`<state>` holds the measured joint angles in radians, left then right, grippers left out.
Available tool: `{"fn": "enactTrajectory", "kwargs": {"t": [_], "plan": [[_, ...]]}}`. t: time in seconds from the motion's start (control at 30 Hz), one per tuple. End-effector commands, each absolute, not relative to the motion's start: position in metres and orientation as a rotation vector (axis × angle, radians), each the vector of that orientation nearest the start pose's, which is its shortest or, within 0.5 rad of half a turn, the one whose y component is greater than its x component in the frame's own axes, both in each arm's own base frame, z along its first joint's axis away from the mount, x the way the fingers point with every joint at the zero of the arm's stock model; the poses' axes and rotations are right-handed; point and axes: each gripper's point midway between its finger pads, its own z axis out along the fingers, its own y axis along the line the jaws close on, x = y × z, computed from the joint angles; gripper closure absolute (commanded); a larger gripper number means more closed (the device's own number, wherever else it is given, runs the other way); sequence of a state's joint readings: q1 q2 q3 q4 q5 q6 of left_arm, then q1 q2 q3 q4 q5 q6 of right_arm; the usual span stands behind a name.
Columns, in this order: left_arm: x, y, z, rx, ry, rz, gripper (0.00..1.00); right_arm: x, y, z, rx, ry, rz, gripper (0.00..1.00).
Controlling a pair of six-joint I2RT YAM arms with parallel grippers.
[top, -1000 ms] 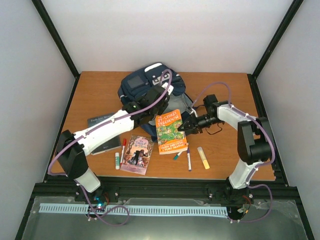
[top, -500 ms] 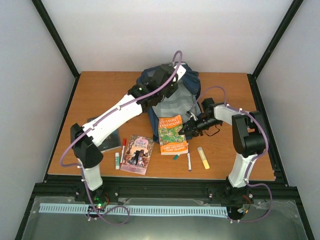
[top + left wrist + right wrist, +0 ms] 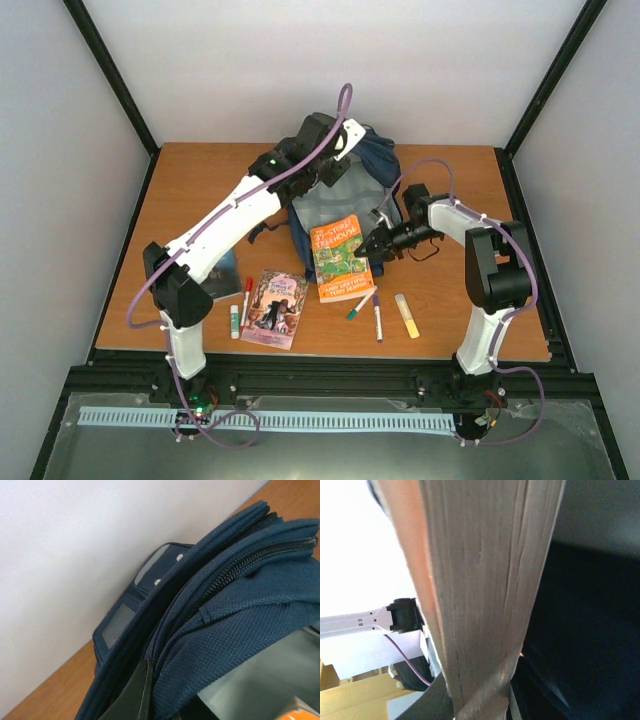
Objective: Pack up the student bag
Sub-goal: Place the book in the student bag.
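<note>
Student bag (image 3: 378, 170), left claw (image 3: 340, 160) pinching its top, right claw (image 3: 372, 248) clamped on orange book (image 3: 338, 262) before it, pens (image 3: 377, 320) alongside

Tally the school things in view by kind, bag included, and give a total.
backpack: 1
books: 3 (orange book, pink book, dark book)
marker pens: 3
highlighter: 1
glue stick: 1
Total: 9
</note>
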<state>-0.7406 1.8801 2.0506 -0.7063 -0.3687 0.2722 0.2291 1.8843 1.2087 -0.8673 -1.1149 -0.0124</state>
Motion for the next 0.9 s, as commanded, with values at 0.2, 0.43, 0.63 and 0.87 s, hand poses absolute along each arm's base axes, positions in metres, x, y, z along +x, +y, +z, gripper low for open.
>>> {"fn": "enactTrajectory", "kwargs": {"t": [0.2, 0.43, 0.63, 0.87], "plan": [[0.425, -0.311, 0.392, 0.706, 1.757, 0.01, 0.99, 0.36, 0.234, 0.149, -0.357, 2.537, 1.744, 0.97], [0.419, -0.304, 0.389, 0.709, 1.759, 0.024, 0.99, 0.415, 0.221, 0.129, -0.218, 2.548, 1.583, 0.97], [0.419, -0.303, 0.385, 0.673, 1.754, -0.005, 0.99, 0.435, 0.215, 0.122, -0.282, 2.556, 1.444, 0.71], [0.413, -0.302, 0.381, 0.669, 1.764, -0.04, 0.99, 0.393, 0.189, 0.132, -0.398, 2.586, 1.288, 0.3]]}}
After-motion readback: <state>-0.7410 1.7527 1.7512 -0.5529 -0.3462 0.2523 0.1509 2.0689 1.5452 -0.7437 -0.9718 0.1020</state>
